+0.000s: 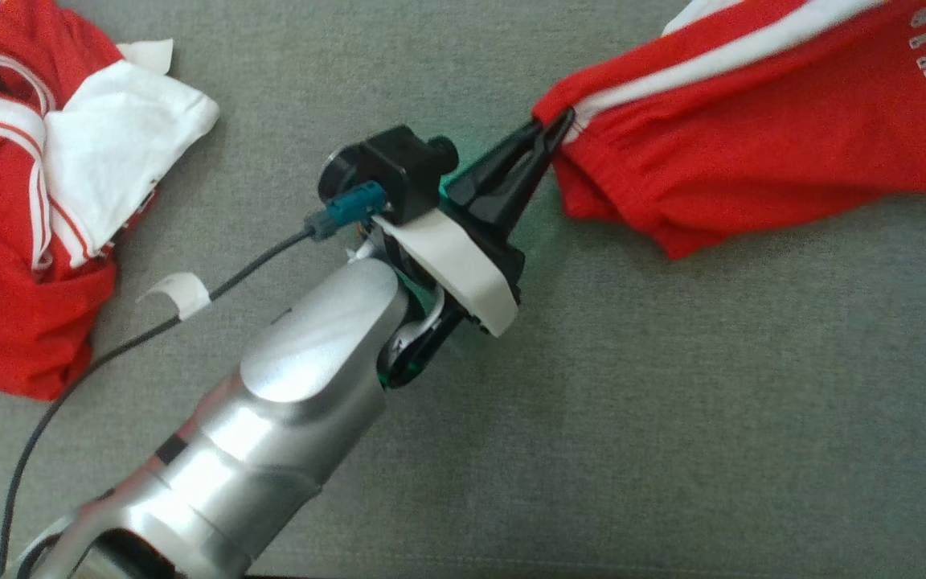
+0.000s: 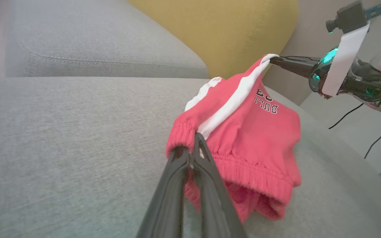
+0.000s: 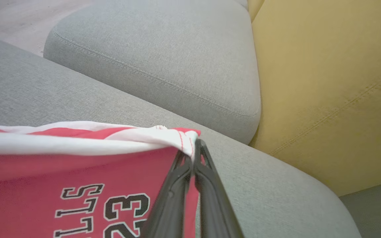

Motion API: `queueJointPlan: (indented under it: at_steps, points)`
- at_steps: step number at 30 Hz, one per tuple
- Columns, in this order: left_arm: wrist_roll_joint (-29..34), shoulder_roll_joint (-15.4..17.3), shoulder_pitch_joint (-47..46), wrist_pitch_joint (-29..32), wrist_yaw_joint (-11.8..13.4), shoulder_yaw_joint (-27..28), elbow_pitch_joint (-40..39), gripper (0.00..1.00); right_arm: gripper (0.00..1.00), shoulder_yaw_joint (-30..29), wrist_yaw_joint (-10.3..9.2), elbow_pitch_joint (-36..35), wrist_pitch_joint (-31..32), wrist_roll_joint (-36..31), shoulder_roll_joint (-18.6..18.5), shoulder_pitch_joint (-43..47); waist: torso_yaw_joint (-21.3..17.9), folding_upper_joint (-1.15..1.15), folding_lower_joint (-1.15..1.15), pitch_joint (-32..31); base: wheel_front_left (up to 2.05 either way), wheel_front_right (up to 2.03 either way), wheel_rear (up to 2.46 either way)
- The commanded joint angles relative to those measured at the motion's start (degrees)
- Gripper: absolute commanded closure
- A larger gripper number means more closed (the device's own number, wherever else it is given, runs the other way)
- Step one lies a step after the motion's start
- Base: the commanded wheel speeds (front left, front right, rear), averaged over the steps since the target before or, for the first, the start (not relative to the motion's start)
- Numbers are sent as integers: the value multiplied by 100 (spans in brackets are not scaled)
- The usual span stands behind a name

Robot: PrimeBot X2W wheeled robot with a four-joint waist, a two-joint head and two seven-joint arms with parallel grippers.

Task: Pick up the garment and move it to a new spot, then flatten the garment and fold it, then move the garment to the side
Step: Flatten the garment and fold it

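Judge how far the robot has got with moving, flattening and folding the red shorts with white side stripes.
Done: the pick-up. The left gripper and right gripper are each shut on a corner of the red shorts with white side stripes. In hand: holding them stretched over the grey fabric cushion. Left: laying flat, folding, moving aside; the shorts hang bunched and unfolded.

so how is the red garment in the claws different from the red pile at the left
The held garment is stretched between the left claw and right claw; the pile lies crumpled with no claw on it. The held garment shows printed lettering; the pile shows a large white panel instead. Both are red with white stripes.
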Motion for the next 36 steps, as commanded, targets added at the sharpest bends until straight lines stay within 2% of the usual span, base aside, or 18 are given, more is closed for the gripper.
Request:
queueJointPlan:
  at_steps: [1,2,4,5,6,7,11,13,18,22,23,24,27,30,31,32,33,36]
  points:
    - [36,48,-167,-53,-27,158,-77,100,89,84,37,-21,-12,-38,-37,-68,81,0,-2,107,0,0,0]
    - [31,41,-200,-75,-27,155,-19,100,71,173,37,103,-54,-58,25,-184,96,0,-2,141,0,0,0]
    - [-19,24,-238,-89,-28,141,69,100,16,299,37,320,-187,-50,155,-378,114,0,-2,202,0,0,0]
    - [-57,14,-238,-96,-29,128,101,96,1,338,37,422,-273,-23,216,-450,119,0,-2,220,0,0,0]
    - [-86,6,-235,-93,-30,100,127,63,0,355,37,528,-357,8,268,-506,122,0,-2,233,0,0,0]
    - [-94,2,-234,-113,-30,69,142,0,0,341,37,629,-449,37,315,-552,123,0,-2,244,0,0,0]
    - [-28,23,-196,-383,-29,-10,193,0,0,277,37,918,-771,373,474,-602,117,0,-2,225,0,0,0]
    - [130,69,-153,-686,80,22,189,0,0,236,37,1003,-822,649,490,-562,112,0,-2,185,0,0,0]
    - [892,153,195,-1043,840,316,-236,0,0,42,37,1233,-646,1343,169,-287,257,0,-2,77,0,0,0]
    - [1692,116,913,-1051,1373,918,-1436,0,0,-80,37,1418,-321,1916,-197,-33,523,0,-2,67,0,0,0]
    - [1692,116,913,-1051,1373,918,-1436,0,0,-80,37,1418,-321,1916,-197,-33,523,0,-2,67,0,0,0]
    - [1959,70,1336,-1052,1445,1165,-1981,0,0,-139,37,1550,-150,2186,-347,61,679,0,-2,58,0,0,0]
    - [2253,-15,1909,-1053,1479,1565,-2680,0,0,-197,37,1728,173,2513,-489,183,881,0,-2,13,0,0,0]
    - [2464,-53,2231,-1053,1465,1769,-2995,0,0,-221,37,1868,463,2726,-536,248,982,0,-2,-31,0,0,0]
    - [2585,-65,2360,-1053,1445,1831,-3094,0,7,-221,37,1915,602,2830,-551,284,1028,0,-2,-61,0,0,0]
    - [2697,-75,2475,-1053,1422,1877,-3170,0,59,-216,37,1928,725,2946,-557,322,1065,0,-2,-90,0,0,0]
    - [2781,-87,2578,-1053,1404,1922,-3226,0,100,-225,37,1929,829,3066,-562,364,1096,0,-2,-120,0,0,0]
    - [2986,-120,2812,-1054,1385,2060,-3343,0,100,-186,37,1772,928,3320,-575,509,1087,0,-2,-243,0,0,0]
